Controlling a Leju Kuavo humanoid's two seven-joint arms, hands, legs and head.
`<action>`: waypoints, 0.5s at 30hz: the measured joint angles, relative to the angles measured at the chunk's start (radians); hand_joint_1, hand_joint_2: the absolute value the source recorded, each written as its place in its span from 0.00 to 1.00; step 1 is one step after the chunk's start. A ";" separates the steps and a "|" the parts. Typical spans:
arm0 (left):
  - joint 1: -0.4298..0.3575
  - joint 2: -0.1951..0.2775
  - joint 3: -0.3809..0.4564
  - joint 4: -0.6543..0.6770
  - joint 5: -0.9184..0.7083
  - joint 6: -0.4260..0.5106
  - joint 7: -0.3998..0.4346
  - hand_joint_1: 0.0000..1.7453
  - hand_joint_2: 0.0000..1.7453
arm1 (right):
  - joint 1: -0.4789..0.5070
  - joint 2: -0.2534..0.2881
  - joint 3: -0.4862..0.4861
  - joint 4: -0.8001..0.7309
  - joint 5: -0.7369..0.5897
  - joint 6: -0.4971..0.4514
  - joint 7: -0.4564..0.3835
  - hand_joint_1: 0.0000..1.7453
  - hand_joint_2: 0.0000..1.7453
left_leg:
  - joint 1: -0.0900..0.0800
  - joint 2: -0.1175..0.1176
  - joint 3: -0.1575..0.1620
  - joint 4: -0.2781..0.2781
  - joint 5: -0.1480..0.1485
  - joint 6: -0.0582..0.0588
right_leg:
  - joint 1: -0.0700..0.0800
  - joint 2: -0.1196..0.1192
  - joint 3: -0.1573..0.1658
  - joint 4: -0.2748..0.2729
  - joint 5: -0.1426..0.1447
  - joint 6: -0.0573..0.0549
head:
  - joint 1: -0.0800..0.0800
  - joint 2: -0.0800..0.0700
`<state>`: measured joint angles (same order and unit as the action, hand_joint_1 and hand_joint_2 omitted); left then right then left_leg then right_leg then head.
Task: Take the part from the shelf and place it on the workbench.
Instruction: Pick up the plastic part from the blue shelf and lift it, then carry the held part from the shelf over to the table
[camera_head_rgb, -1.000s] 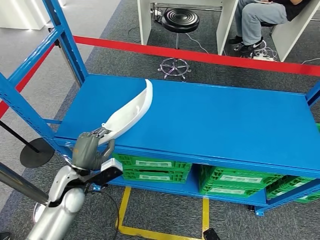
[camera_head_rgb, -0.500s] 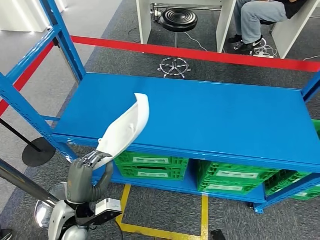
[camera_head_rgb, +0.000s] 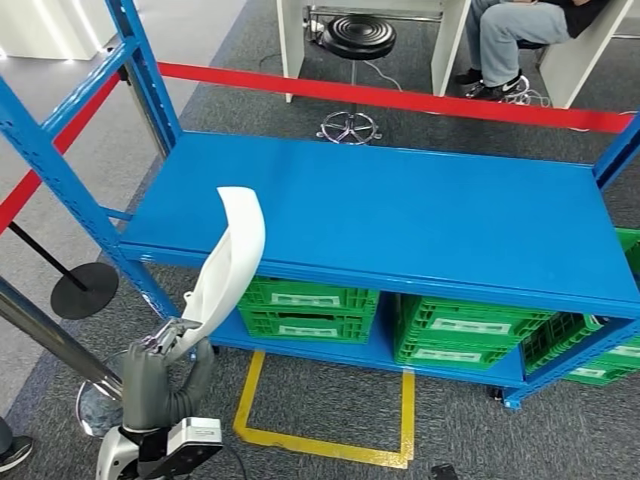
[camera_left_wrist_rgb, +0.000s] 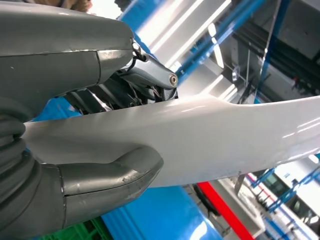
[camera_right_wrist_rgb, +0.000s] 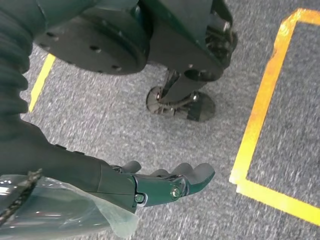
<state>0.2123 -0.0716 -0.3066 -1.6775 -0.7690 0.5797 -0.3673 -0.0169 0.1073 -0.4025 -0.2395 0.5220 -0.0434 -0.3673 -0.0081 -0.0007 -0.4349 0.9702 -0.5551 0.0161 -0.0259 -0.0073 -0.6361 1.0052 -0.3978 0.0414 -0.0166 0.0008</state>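
Note:
My left hand (camera_head_rgb: 162, 368) grips the lower end of a long curved white part (camera_head_rgb: 229, 257), which points up and away in front of the blue shelf (camera_head_rgb: 423, 215). The part is off the shelf, held in the air near the shelf's front left corner. In the left wrist view the white part (camera_left_wrist_rgb: 211, 140) runs between my thumb (camera_left_wrist_rgb: 113, 175) and my fingers (camera_left_wrist_rgb: 124, 85). In the right wrist view my right hand (camera_right_wrist_rgb: 158, 182) hangs over the grey carpet with its fingers stretched out and nothing in it.
Green crates (camera_head_rgb: 309, 310) fill the shelf's lower level. Blue uprights (camera_head_rgb: 60, 170) stand at the left. A red barrier tape (camera_head_rgb: 392, 100) crosses behind the shelf, with a black stool (camera_head_rgb: 358, 40) and a seated person (camera_head_rgb: 521, 40) beyond. Yellow floor tape (camera_head_rgb: 324, 445) marks the carpet.
The part has come off the shelf top and tilted upright in my left hand, which has drawn back and down. The camera has shifted too.

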 joint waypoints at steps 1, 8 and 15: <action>0.001 -0.001 0.000 0.000 0.005 0.002 -0.002 1.00 1.00 | 0.000 0.002 -0.002 0.000 -0.002 -0.001 -0.001 0.00 1.00 | 0.000 0.001 -0.008 -0.002 0.010 0.006 | -0.001 0.001 -0.003 0.001 -0.002 0.005 | 0.000 0.000; 0.026 -0.008 0.004 -0.001 0.040 0.018 -0.016 1.00 1.00 | 0.003 0.036 -0.018 -0.001 -0.007 -0.019 -0.001 0.00 1.00 | -0.012 0.006 -0.112 -0.003 0.097 0.034 | 0.005 0.004 -0.051 0.290 -0.193 0.005 | 0.007 0.000; 0.034 -0.010 0.006 -0.004 0.057 0.028 -0.032 1.00 1.00 | -0.004 0.056 -0.025 -0.018 -0.004 -0.022 0.000 0.00 1.00 | -0.023 0.005 -0.179 0.014 0.166 0.018 | 0.025 0.005 0.216 -0.065 -0.165 -0.030 | 0.006 0.000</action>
<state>0.2464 -0.0815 -0.3002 -1.6811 -0.7116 0.6082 -0.3992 -0.0207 0.1628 -0.4276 -0.2570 0.5181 -0.0655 -0.3677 -0.0315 0.0043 -0.6138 0.9844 -0.3890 0.0341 -0.0010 -0.0024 -0.4204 0.9406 -0.5631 0.0117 -0.0105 0.0008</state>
